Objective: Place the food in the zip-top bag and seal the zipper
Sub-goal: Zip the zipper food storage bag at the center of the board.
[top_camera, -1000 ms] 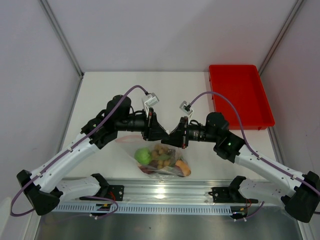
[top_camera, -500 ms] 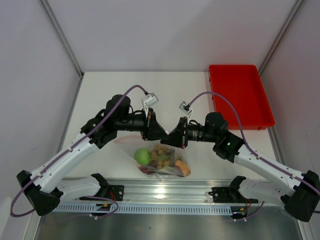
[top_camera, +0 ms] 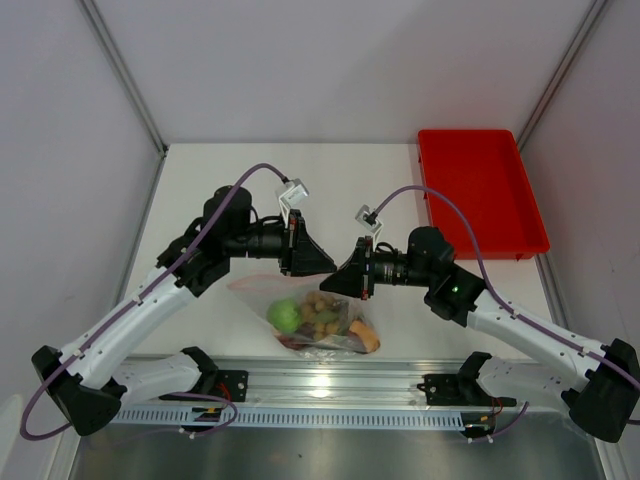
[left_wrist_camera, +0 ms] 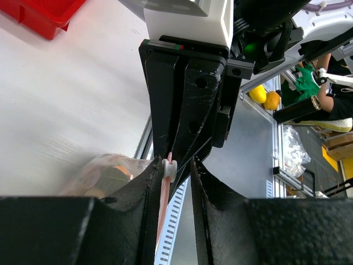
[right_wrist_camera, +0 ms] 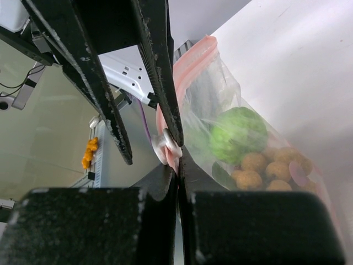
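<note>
The zip-top bag (top_camera: 256, 288) hangs low over the table's near edge, held by its top. Inside are a small green fruit (top_camera: 284, 314), a bunch of tan fruits (top_camera: 322, 310) and a dark purplish piece (top_camera: 298, 342). My right gripper (top_camera: 337, 283) is shut on the pinkish zipper (right_wrist_camera: 187, 61) strip, right beside the white slider (right_wrist_camera: 164, 144). My left gripper (top_camera: 327, 266) faces it, jaws apart. In the left wrist view the zipper (left_wrist_camera: 164, 201) and slider (left_wrist_camera: 169, 169) lie against my left gripper's (left_wrist_camera: 171, 179) left finger. The green fruit (right_wrist_camera: 238, 132) and tan fruits (right_wrist_camera: 266, 167) show through the plastic near my right gripper (right_wrist_camera: 178, 168).
A red tray (top_camera: 480, 190) sits at the back right of the white table (top_camera: 200, 190). A metal rail (top_camera: 320, 385) with both arm bases runs along the near edge, just below the bag. White walls close in the left, back and right.
My left gripper has closed slightly and risen a little. The right gripper keeps its hold and the bag hangs as before.
</note>
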`<state>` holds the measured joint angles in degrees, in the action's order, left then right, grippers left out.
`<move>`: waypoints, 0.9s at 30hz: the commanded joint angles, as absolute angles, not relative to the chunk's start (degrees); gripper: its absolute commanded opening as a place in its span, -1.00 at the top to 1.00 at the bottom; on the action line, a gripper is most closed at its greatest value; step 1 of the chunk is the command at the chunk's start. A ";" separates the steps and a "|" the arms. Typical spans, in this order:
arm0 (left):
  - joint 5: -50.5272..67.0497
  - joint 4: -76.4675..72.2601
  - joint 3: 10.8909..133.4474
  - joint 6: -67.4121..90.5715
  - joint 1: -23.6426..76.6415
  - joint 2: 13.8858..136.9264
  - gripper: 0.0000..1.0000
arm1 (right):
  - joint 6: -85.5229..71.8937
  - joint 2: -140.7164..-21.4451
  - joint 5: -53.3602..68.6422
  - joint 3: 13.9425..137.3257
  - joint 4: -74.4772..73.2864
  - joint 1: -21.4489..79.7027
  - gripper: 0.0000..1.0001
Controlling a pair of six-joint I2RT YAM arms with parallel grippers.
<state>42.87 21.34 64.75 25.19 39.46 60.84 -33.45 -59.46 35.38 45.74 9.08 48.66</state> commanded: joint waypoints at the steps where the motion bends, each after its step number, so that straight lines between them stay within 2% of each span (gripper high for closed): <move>1: 45.70 18.37 64.34 26.54 38.94 60.12 0.42 | -33.14 -59.33 35.60 46.05 13.18 48.96 1.00; 14: 45.00 19.33 62.66 25.49 39.02 59.15 0.51 | -34.19 -59.41 35.33 46.23 14.15 48.69 1.00; 17: 44.74 19.60 61.97 25.14 38.94 58.97 0.60 | -34.45 -59.33 35.33 46.23 14.24 48.52 1.00; 20: 44.30 19.60 62.05 25.31 38.85 58.89 0.98 | -34.72 -59.50 35.24 46.06 14.15 48.51 1.00; 27: 43.51 20.12 62.75 25.93 38.85 59.32 0.99 | -34.89 -58.19 29.82 44.48 14.94 49.13 1.00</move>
<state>43.51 20.71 62.52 25.47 39.20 60.20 -34.41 -59.42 34.33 45.45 10.17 48.66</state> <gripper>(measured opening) 0.036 0.002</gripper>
